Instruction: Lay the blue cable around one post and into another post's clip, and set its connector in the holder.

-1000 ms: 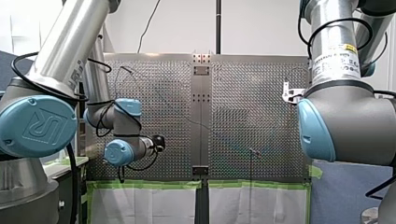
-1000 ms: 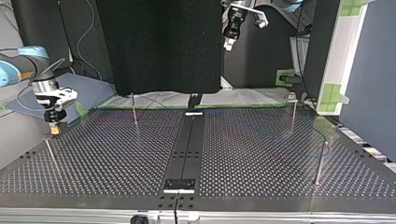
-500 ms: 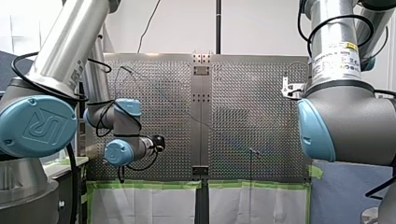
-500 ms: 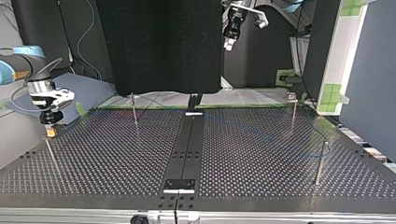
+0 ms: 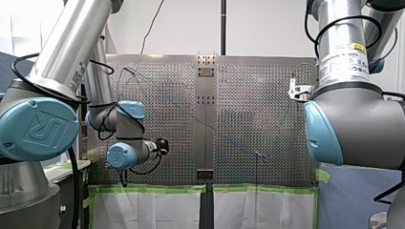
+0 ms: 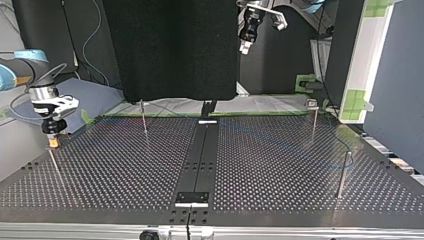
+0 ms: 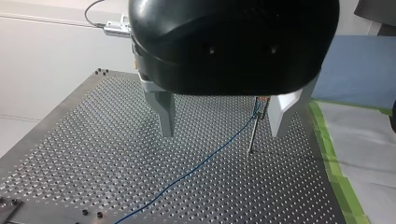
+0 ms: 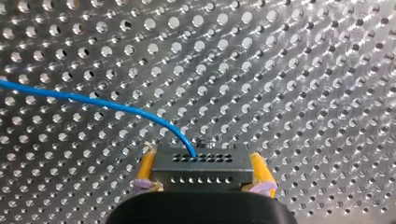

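My right gripper (image 8: 201, 173) is shut on a small black connector (image 8: 201, 164), its yellow pads (image 8: 146, 169) on both sides. The blue cable (image 8: 107, 106) leaves the connector's top and curves away over the perforated plate. In the top view, my right gripper (image 6: 52, 141) hangs at the left, just over a thin post (image 6: 54, 161). My left gripper (image 6: 244, 46) is held high at the back, open and empty. Between its metal fingers (image 7: 166, 116), the left wrist view shows the blue cable (image 7: 196, 168) running up to a post (image 7: 252, 136).
Thin posts stand at the back left (image 6: 144, 119), back right (image 6: 314, 122) and right (image 6: 343, 175) of the top view. A black rail (image 6: 200, 155) runs down the plate's middle. Green tape (image 5: 153, 189) lines the plate's edge in the front view.
My right gripper has moved a little toward the top view's left with the connector, then nearly stopped. My left arm has not moved.
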Tool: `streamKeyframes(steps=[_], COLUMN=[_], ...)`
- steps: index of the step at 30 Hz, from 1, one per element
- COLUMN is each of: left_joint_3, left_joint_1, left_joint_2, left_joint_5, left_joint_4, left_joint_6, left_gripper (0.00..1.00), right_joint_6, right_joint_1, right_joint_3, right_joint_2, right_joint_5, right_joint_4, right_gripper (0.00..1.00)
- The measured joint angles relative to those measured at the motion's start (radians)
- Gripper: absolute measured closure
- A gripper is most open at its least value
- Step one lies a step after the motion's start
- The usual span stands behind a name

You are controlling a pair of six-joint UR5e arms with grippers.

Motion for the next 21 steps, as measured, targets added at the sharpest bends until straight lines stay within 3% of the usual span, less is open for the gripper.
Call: streamKeyframes(steps=[14,21], left_joint_3=[0.000,0.000], left_joint_1=[0.000,0.000], left_joint_2=[0.000,0.000], left_joint_5=[0.000,0.000], left_joint_4=[0.000,-0.001], left_joint_6=[0.000,0.000], left_gripper=[0.00,0.00], right_joint_6=[0.032,0.038], right_joint_1=[-0.017,-0.024], right_joint_3=[-0.001,-0.001], right_joint_2=[0.008,0.014], right_joint_5=[-0.007,-0.008], right_joint_4=[-0.037,-0.041], right_gripper=[1.00,1.00])
